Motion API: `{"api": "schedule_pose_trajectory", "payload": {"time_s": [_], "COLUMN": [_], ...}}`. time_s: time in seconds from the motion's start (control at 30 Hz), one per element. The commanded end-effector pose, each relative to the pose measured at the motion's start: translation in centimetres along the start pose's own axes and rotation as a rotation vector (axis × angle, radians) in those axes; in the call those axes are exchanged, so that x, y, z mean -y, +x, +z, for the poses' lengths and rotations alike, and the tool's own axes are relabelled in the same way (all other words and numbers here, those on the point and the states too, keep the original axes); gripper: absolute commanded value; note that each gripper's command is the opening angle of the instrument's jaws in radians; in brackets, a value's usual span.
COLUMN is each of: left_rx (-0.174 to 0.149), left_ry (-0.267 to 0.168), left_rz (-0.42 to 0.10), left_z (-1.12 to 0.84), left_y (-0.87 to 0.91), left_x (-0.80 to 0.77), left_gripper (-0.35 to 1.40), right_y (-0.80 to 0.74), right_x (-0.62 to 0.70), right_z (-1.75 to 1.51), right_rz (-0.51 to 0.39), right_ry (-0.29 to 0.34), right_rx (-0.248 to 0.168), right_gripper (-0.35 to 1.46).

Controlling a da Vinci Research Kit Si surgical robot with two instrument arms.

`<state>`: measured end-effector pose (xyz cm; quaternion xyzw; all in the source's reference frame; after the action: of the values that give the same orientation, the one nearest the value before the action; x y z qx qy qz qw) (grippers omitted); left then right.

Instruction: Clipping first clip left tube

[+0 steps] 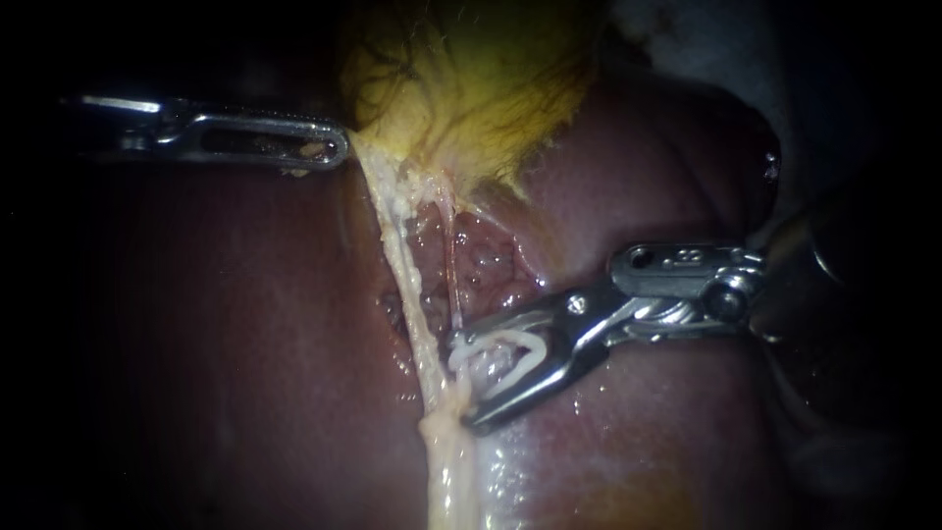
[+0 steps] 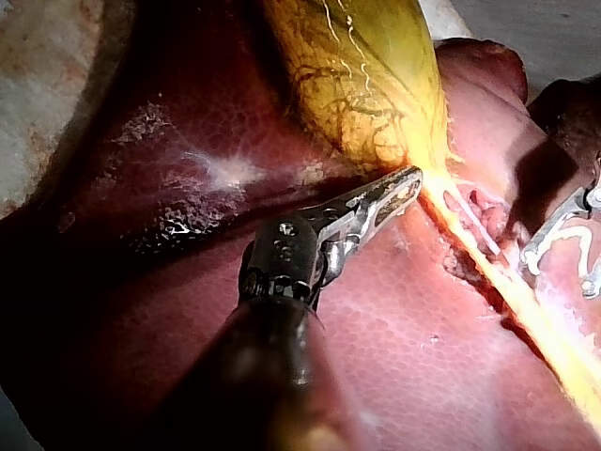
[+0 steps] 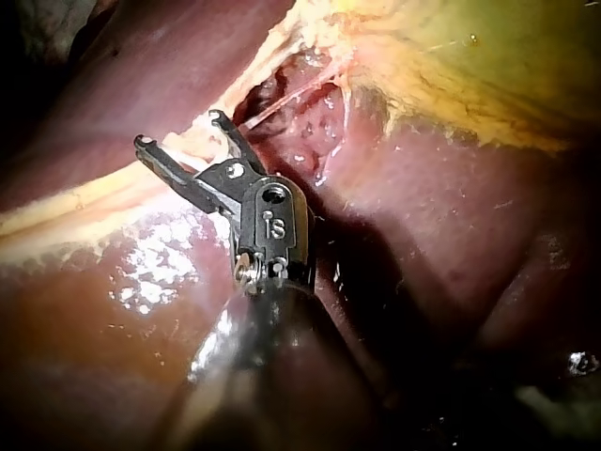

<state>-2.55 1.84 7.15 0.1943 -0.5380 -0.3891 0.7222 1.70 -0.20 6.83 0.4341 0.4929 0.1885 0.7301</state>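
Just beside the left tube (image 1: 400, 263), on its right in the endoscope view, sits the hand of the right instrument (image 1: 463, 381). Its two jaws stand wide apart with a white clip (image 1: 502, 342) seated between them, one leg along each jaw, so the hand grips the clip from both sides. The jaw tips reach the tube's edge. Whether the tube lies fully inside the clip's mouth cannot be told, though the right wrist view shows the pale left tube (image 3: 89, 197) running across just beyond the gap of the right instrument (image 3: 178, 129).

The left tube is a pale, stringy band. It leaves the tapered end of the yellow gallbladder (image 1: 471, 79) and runs down across the dark red liver (image 1: 245, 344), widening below the clip. A thinner reddish strand (image 1: 453, 280) runs beside it (on the side nearer the right instrument) and ends close to the upper jaw's tip. Between the two strands lies a raw, bubbly patch (image 1: 486, 265) of the liver's bed.

The left instrument (image 1: 329, 147) comes in level from the left. Its hand is closed at the gallbladder's lower edge, with a bit of tissue showing through the slot of its jaw. In its own wrist view the left instrument (image 2: 408, 180) has its jaws lying together, pinching the narrow end of the gallbladder (image 2: 366, 85) where the left tube (image 2: 488, 268) starts over the liver (image 2: 394, 348).
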Motion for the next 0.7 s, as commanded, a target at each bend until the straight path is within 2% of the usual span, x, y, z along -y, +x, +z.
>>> {"api": "schedule_pose_trajectory", "payload": {"time_s": [0.03, 0.3, 0.7], "left_rx": [0.000, 0.000, 0.000], "left_ry": [-0.001, -0.001, -0.002], "left_rz": [0.000, 0.000, 0.000], "left_z": [0.00, 0.00, 0.01], "left_y": [0.00, 0.00, 0.01], "left_x": [0.00, 0.00, 0.00], "left_gripper": [-0.35, -0.35, -0.35], "right_y": [-0.02, -0.21, -0.39], "right_x": [-0.03, -0.28, -0.68], "right_z": [0.01, 0.11, 0.15], "right_rz": [-0.007, -0.002, -0.009], "right_ry": [0.000, -0.010, -0.020], "right_rx": [0.003, 0.006, 0.009], "right_gripper": [0.60, 0.60, 0.60]}}
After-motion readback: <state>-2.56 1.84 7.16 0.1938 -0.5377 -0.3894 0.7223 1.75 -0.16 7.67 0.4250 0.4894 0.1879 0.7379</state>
